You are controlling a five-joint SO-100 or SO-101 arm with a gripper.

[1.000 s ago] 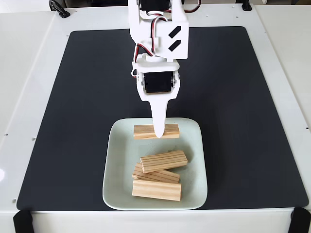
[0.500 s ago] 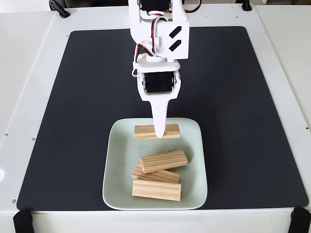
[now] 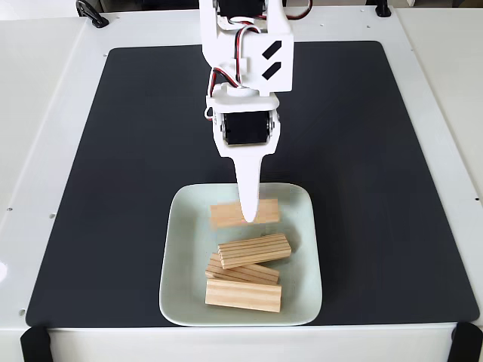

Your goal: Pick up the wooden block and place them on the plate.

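The white hand point(image 3: 249, 219) opens at the fourth light pine wooden block point(image 3: 244, 213) low over the pale square plate point(image 3: 181, 249).

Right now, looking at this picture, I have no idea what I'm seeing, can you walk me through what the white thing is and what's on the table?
The white thing is a small robot arm with red and black wires. It ends in a gripper, a two-fingered pincer pointing down. The camera stands still, looking down at the table from the side opposite the arm's base.

On the white table lies a black mat, and on it a pale square plate. Four wooden blocks are on the plate: three bunched near the front, one of them resting partly atop another, and a fourth block at the back.

The gripper's tip is in front of that fourth block. From this angle I cannot tell whether it is gripping it or has let go.
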